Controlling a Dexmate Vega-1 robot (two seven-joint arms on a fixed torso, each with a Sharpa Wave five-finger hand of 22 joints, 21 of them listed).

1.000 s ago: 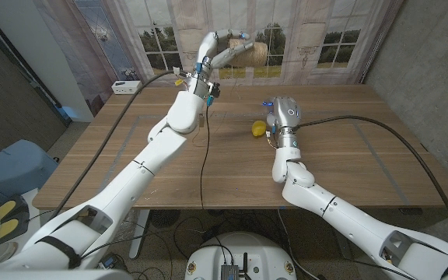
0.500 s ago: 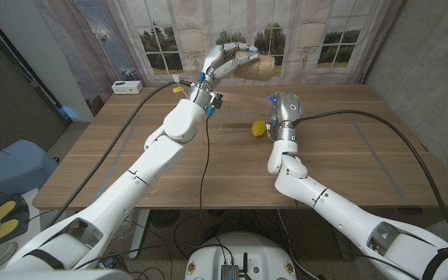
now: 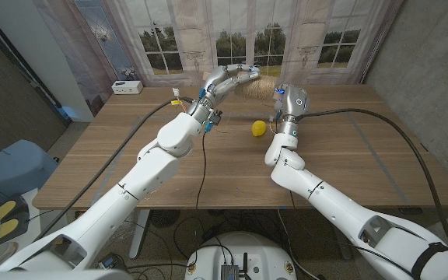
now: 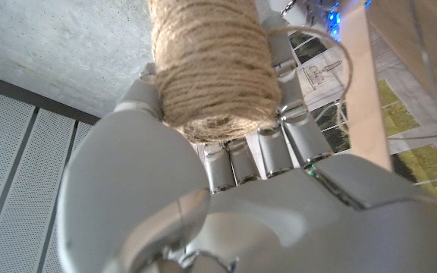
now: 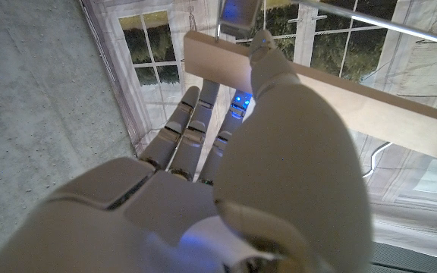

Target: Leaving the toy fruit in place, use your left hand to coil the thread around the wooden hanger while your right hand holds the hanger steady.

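Left hand point(image 4: 226, 182) grips the thread spool point(image 4: 215, 72) — right hand point(image 5: 226, 189) clasps the wooden hanger point(image 5: 400, 98).

Toy fruit point(image 3: 260, 127) on table point(image 3: 348, 167) — between both arms.

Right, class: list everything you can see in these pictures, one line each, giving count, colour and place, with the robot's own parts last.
Twine spool: one, tan, held up in the left hand over the table's far side.
Wooden hanger: one, pale wood, gripped by the right hand.
Toy fruit: one, yellow, on the table between the arms.
Small box: one, white, far left corner of the table.
Table: one, brown wood.
Left hand: one, silver, grips the spool.
Right hand: one, silver, holds the hanger.
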